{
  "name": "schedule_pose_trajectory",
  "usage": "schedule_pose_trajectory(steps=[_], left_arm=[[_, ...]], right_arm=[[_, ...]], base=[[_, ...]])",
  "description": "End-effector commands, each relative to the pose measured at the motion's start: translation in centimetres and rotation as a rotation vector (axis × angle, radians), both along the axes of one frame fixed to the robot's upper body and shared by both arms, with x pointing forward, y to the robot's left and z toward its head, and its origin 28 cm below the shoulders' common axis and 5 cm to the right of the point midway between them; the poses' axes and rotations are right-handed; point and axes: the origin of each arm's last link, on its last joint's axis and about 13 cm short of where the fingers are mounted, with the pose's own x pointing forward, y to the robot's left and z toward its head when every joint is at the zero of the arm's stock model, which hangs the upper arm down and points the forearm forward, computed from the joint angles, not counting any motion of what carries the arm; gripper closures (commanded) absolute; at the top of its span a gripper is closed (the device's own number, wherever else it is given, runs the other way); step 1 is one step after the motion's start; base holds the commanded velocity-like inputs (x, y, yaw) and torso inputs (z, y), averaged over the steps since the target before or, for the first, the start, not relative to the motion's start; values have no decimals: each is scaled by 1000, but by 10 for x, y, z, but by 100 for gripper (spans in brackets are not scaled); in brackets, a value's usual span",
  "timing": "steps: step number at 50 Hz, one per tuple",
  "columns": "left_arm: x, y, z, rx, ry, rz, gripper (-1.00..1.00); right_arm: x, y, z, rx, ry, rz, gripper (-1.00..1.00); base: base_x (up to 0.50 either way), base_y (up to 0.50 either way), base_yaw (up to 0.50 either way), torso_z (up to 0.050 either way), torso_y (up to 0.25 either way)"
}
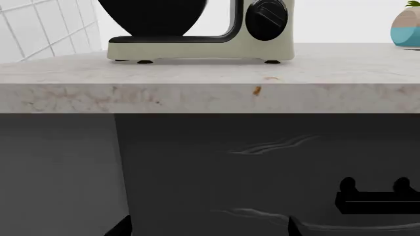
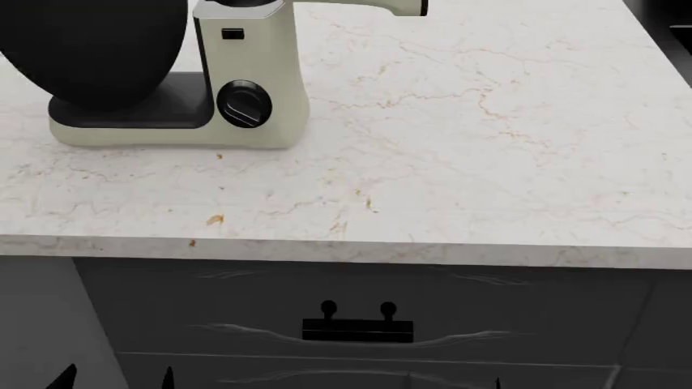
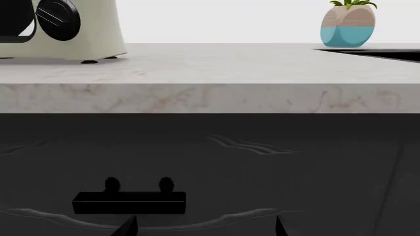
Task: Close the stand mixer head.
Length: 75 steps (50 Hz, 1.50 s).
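Observation:
The stand mixer stands at the counter's far left. Its cream column [image 2: 251, 73] carries a black dial [image 2: 245, 104], and the big black bowl [image 2: 92, 49] sits to its left. Only a cream sliver of the mixer head [image 2: 357, 6] with a black end shows at the head view's top edge, reaching right of the column; the rest is out of view. The left wrist view shows the column and dial [image 1: 266, 19] and bowl [image 1: 157, 17], not the head. My left gripper [image 1: 206, 228] and right gripper [image 3: 203, 228] are both open and empty, low before the dark cabinet front, below the counter.
The marble counter's front edge [image 2: 346, 251] overhangs a dark drawer with a black handle [image 2: 357, 328]. A blue and tan plant pot [image 3: 347, 24] stands at the back right beside a dark recess [image 3: 380, 51]. White tiled wall [image 1: 39, 24] lies at the left.

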Motion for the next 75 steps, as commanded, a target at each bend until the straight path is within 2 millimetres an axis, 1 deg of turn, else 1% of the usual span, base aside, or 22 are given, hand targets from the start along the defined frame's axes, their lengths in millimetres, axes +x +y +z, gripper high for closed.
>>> schedule_pose_trajectory(steps=[1, 15, 16, 17, 18, 26, 28, 30, 31, 33, 35, 37, 38, 39, 41, 44, 49, 55, 59, 61, 62, 75], left_arm=[[-1, 0, 1, 0, 0, 0, -100], [-1, 0, 1, -5, -18, -11, -100], [-11, -10, -126, 53, 507, -108, -100], [-26, -5, 7, 14, 2, -28, -100], [-26, -5, 14, 14, -21, -29, -100], [-23, -4, 12, -2, -22, -17, -100], [-24, -4, 16, 0, -60, -9, -100], [-20, -1, 27, -31, -114, 9, -100], [-19, -1, 43, -57, -146, 14, -100], [-16, -2, 76, -24, -247, 12, -100], [-16, -6, 119, -14, -363, -2, -100], [-20, -9, 143, 10, -428, -4, -100], [-22, -10, 149, 18, -446, -5, -100], [-27, -11, 161, 21, -487, -15, -100], [-32, -11, 169, 18, -509, -22, -100], [-43, -10, 169, 34, -539, -38, -100], [-52, -8, 176, 63, -578, -49, -100], [-52, -8, 173, 76, -577, -56, -100], [-51, -6, 171, 26, -561, -42, -100], [-49, -5, 170, 53, -543, -11, -100], [-50, -3, 171, 25, -551, -16, -100], [-47, 1, 171, 43, -523, 35, -100]], right_arm=[[-2, 1, -2, -14, 3, 0, -100], [1, 2, 1, 10, 1, 5, -100], [-30, -1, -128, 74, 348, -152, -100], [-35, 8, -7, 63, -50, -6, -100], [-42, 9, -11, 65, -25, -6, -100], [-40, 9, -12, 67, -10, -4, -100], [-40, 8, -8, 74, -16, -6, -100], [-38, 7, 8, 78, -60, -1, -100], [-38, 7, 21, 72, -90, 13, -100], [-38, 6, 54, 50, -154, 16, -100], [-37, 4, 94, 58, -239, 22, -100], [-39, 3, 119, 30, -287, 20, -100], [-40, 2, 126, 36, -305, 17, -100], [-44, 2, 141, 53, -343, 24, -100], [-48, 2, 152, 60, -375, 37, -100], [-54, 3, 159, 56, -395, 53, -100], [-56, 2, 155, 70, -385, 52, -100], [-60, 5, 159, 40, -405, 75, -100], [-61, 8, 160, -10, -411, 77, -100], [-61, 9, 160, -23, -413, 75, -100], [-61, 9, 159, -60, -407, 60, -100], [-67, 10, 163, -43, -443, 96, -100]], base=[[0, 0, 0, 0, 0], [0, 0, 0, 0, 0], [0, 0, 0, 0, 0], [0, 0, 0, 0, 0], [-14, 0, 0, 0, 0], [0, 0, 0, 0, 0], [0, 0, 0, 0, 0], [0, 0, 0, 50, 0], [0, 0, 0, 50, 0], [0, 0, 0, 50, 0], [0, 0, 0, 50, 0], [0, 0, 0, 50, 0], [0, 0, 0, 50, 0], [0, 0, 0, 50, 0], [0, 0, 0, 50, 0], [0, 0, 0, 50, 0], [0, 0, 0, 50, 0], [0, 0, 0, 50, 0], [271, 484, 0, 50, 0], [268, 484, 0, 46, 0], [273, 480, 0, 0, 0], [310, 456, 0, 0, 0]])
